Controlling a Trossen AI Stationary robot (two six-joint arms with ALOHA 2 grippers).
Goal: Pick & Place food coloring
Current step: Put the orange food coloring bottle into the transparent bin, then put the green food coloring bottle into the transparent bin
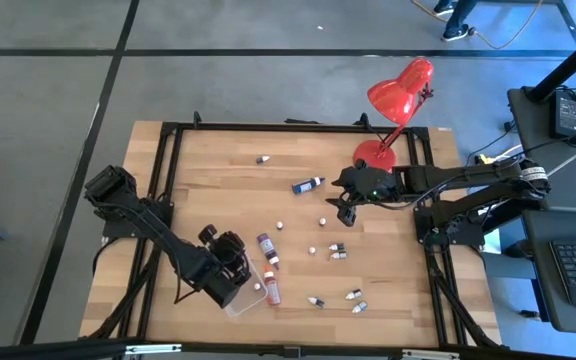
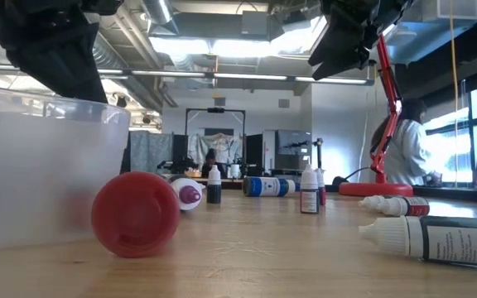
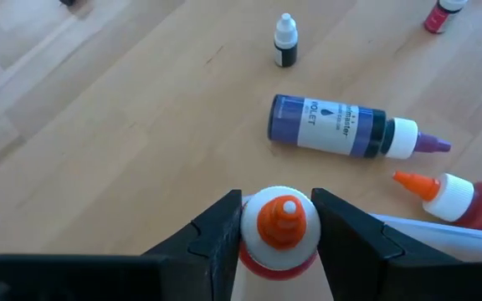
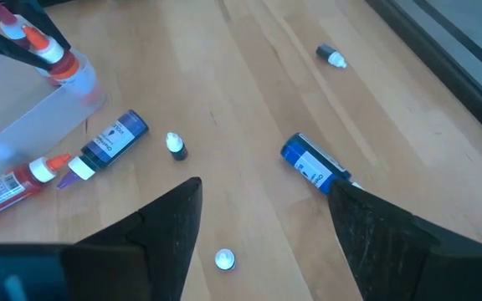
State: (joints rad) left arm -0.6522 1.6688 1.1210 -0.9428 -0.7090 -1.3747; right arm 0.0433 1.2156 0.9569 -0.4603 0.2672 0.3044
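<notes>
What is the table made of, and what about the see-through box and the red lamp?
The table looks like pale wood: grain lines and plank seams show, with a dull finish. The see-through box seems plastic, cloudy and thin-walled. The red lamp has a glossy shade, probably painted metal, though shiny plastic is possible.

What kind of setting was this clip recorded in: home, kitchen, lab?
Most likely a robotics lab or workshop. The wooden table sits in a black metal frame on a grey taped floor, and the low view shows exposed ceiling ducts, equipment racks and a person seated in the background.
</notes>
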